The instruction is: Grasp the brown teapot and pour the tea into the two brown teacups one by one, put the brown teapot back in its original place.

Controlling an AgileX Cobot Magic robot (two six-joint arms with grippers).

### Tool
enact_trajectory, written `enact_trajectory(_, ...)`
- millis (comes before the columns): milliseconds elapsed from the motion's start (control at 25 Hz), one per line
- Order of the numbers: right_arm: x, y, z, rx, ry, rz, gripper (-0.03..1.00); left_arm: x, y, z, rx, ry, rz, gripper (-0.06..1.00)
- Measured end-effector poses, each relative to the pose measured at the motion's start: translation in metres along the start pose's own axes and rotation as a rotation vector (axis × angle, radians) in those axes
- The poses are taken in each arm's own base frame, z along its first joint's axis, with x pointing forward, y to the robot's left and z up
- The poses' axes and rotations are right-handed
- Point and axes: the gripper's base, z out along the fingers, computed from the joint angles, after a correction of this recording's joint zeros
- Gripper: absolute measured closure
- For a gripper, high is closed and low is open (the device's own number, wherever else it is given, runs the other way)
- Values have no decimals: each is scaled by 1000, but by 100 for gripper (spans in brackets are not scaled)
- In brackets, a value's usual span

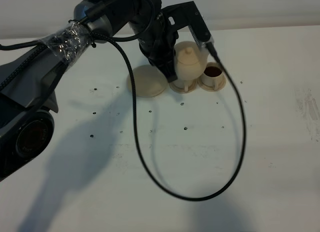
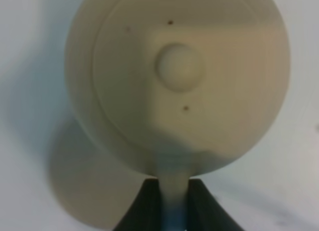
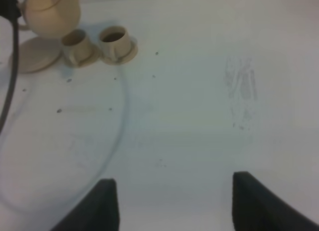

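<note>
The brown teapot (image 1: pixel 189 59) hangs roughly upright above the table with my left gripper (image 1: pixel 167 67) shut on its loop handle. The left wrist view looks down on the teapot (image 2: pixel 179 76), its handle pinched at my left gripper (image 2: pixel 174 193). One brown teacup (image 1: pixel 185 85) sits on its saucer right under the pot, mostly hidden. The other teacup (image 1: pixel 212 72) stands just right of it and holds dark tea. The original place, a wider saucer (image 1: pixel 146 81), lies bare to the pot's left. The right wrist view shows teapot (image 3: pixel 50 12), both cups (image 3: pixel 76 42) (image 3: pixel 114 39), and my right gripper (image 3: pixel 174 206) open over bare table.
A black cable (image 1: pixel 145 162) loops from the left arm across the white table (image 1: pixel 260 142) in front of the tea set. The left arm's dark body (image 1: pixel 30 92) fills the left side. Small dark specks dot the table top.
</note>
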Motion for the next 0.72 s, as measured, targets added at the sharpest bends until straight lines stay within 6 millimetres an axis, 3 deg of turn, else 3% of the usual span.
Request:
enact_trajectory(200,0,0,0,0,0,0,45,3,-8,0,42,59,-131,84)
enact_trajectory(720,0,0,0,0,0,0,45,-15,-36,0,44,63,-166,84)
